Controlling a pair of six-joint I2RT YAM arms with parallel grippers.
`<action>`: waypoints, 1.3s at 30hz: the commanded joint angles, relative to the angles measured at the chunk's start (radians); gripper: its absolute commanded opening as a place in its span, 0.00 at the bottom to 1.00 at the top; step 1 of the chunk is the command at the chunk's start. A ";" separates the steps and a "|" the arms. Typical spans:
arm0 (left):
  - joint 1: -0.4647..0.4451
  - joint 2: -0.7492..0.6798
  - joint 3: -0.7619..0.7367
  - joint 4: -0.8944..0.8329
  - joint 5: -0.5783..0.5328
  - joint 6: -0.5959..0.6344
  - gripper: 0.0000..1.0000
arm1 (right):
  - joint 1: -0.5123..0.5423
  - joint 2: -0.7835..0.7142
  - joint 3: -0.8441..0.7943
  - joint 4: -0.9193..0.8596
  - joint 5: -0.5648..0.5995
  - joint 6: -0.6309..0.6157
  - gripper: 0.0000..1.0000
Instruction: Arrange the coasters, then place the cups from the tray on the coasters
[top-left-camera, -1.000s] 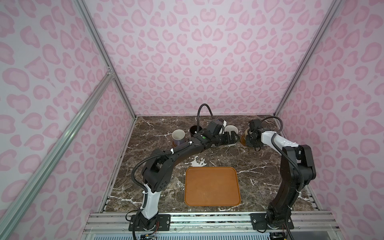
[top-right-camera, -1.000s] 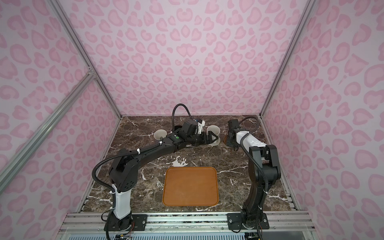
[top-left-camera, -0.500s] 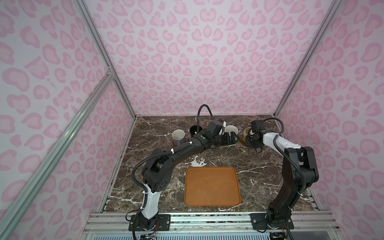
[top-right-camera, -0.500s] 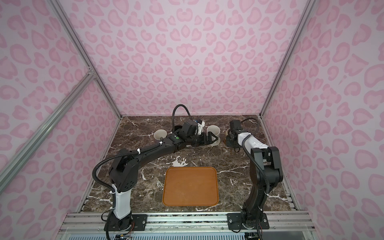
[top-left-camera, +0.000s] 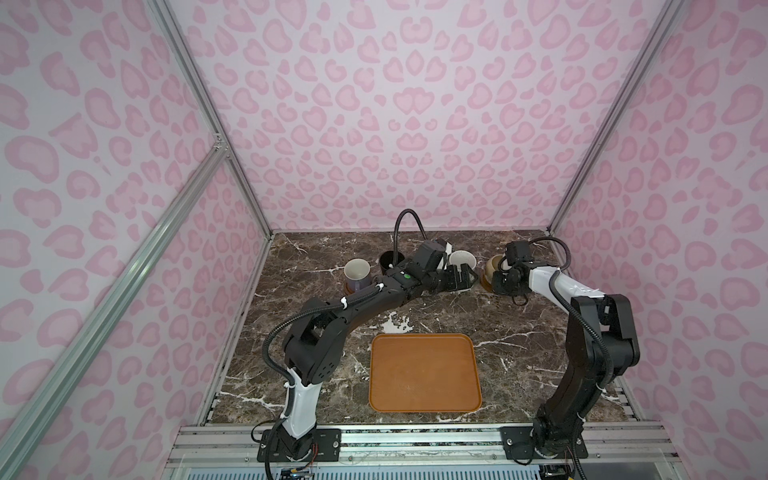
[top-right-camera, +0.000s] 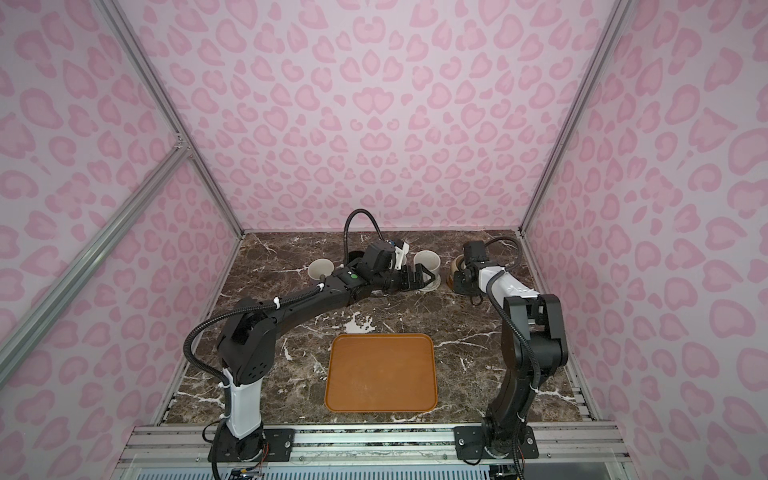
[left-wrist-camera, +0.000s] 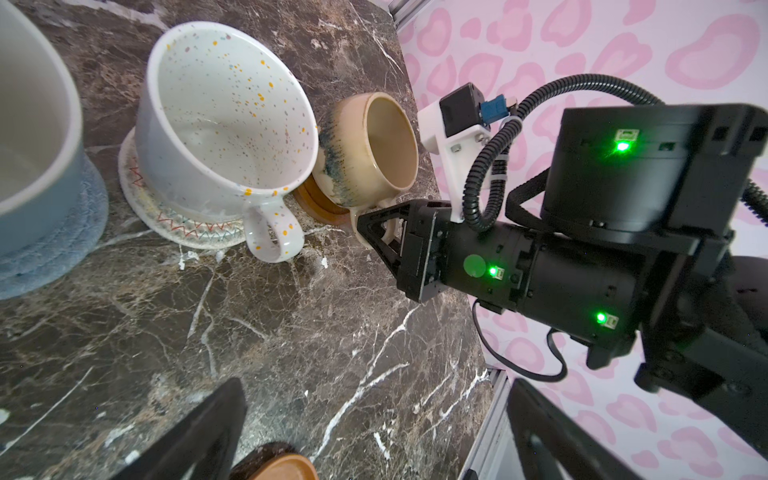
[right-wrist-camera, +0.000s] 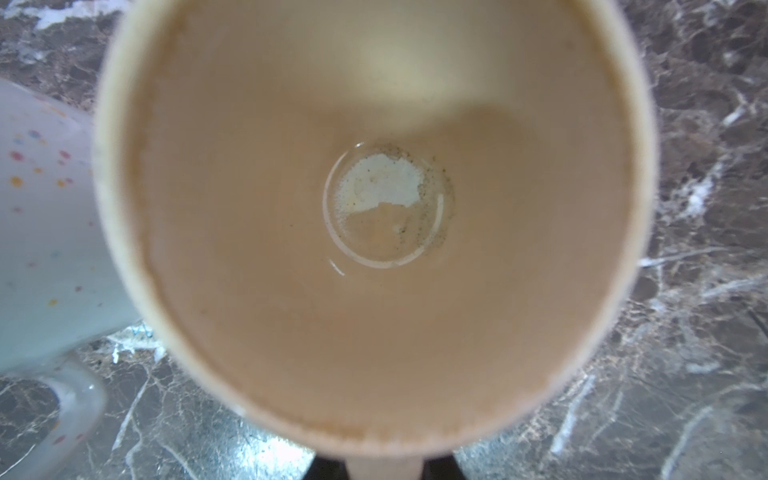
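The tray (top-left-camera: 424, 374) lies bare at the front. The cups stand in a row at the back. The lavender cup (top-left-camera: 357, 274) is at the left, and the black cup (top-left-camera: 388, 262) is beside it. The light blue cup (left-wrist-camera: 33, 145) sits on a grey-blue woven coaster (left-wrist-camera: 54, 253). The speckled white cup (left-wrist-camera: 224, 112) rests on a cream woven coaster (left-wrist-camera: 187, 226). The beige-yellow cup (left-wrist-camera: 374, 145) stands on a brown wooden coaster (left-wrist-camera: 320, 203). My right gripper (left-wrist-camera: 376, 228) is shut on that cup's handle. My left gripper (top-left-camera: 457, 280) hangs open in front of the speckled cup, holding nothing.
The back wall and the right frame post (top-left-camera: 552, 224) stand close behind the cups. My left forearm (top-left-camera: 374, 299) stretches across the table's middle, above the light blue cup. The brown tray's corner (left-wrist-camera: 282, 467) shows between my left fingers (left-wrist-camera: 199, 436).
My right arm has shifted slightly to the right, and the beige-yellow cup has moved a little toward the back with it. My left arm has stayed still and open.
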 joint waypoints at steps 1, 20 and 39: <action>0.000 -0.022 -0.002 0.032 0.003 0.007 1.00 | -0.001 -0.007 0.000 -0.027 0.016 0.000 0.22; 0.000 -0.097 -0.056 -0.007 -0.088 0.052 0.99 | 0.029 -0.157 -0.072 -0.021 0.092 0.035 0.89; 0.053 -0.798 -0.734 0.054 -0.858 0.432 0.96 | 0.060 -0.676 -0.557 0.340 0.178 -0.017 0.95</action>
